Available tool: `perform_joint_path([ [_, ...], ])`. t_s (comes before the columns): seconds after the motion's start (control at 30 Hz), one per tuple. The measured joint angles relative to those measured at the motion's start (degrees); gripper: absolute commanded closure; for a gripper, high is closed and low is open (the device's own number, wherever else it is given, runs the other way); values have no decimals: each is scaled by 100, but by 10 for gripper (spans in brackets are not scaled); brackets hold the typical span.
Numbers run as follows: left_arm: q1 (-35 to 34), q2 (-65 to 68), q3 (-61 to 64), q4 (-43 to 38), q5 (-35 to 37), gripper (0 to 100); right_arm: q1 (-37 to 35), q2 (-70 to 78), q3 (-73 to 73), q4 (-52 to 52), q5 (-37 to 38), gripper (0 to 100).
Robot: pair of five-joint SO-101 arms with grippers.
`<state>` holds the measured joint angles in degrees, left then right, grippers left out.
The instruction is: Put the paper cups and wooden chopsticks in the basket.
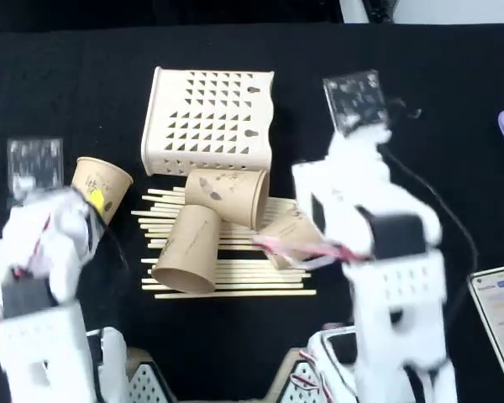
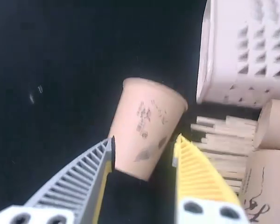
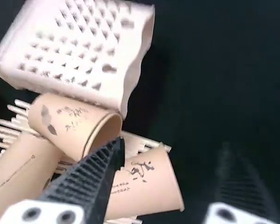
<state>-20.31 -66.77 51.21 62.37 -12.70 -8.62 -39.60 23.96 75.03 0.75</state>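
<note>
Left gripper [image 2: 143,142]: my fingers stand apart in the air above a paper cup [image 2: 147,126]. The grey one hovers above the cup and a dark gap shows at the yellow one, so I record no clamp. This cup sits toward the left of the table [image 1: 67,75], apart from the heap and near the basket [image 1: 208,122]. Its long axis runs away from my wrist, base toward me, mouth pointing toward the table's far edge. Judgement: light, thin-walled, easily crushed. Hold low near the stiffer base with modest pressure, since the taper may slip. Right gripper [image 3: 172,149]: fingers spread wide and holding nothing, one black finger over a second cup [image 3: 147,184] that lies on its side on the chopsticks [image 1: 235,281], rim turned away from its neighbours. A third cup [image 1: 227,195] and a fourth cup [image 1: 185,249] lie on the same heap. The chopsticks lie parallel, long axis across the table, just in front of the basket. They look stiff, light and prone to roll, so best pinched mid-length. The basket shows its perforated wall upward; where its mouth faces I cannot tell.
</note>
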Motion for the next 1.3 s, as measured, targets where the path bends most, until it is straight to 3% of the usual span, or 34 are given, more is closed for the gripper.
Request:
perform_joint_path([
  [0.17, 0, 1820, -941, 105, 554, 780, 0, 1055, 44, -501, -475, 719],
  [0.27, 35, 2567, -1169, -281, 1099, 778, 0, 1495, 273, -1178, -677, 770],
  [0.5, 695, 4044, -1688, -1503, 1714, 778, -316, 1969, 536, -2259, -721, 749],
  [0.67, 809, 5336, -2453, -1582, 1732, 778, -941, 2110, 774, -2743, -571, 709],
  [0.9, 862, 6620, -3358, -1609, 1732, 778, -1020, 2470, 976, -3490, -527, 658],
  [1.3, 1037, 6752, -3719, -1609, 1732, 778, -1020, 3323, 976, -4123, -492, 670],
])
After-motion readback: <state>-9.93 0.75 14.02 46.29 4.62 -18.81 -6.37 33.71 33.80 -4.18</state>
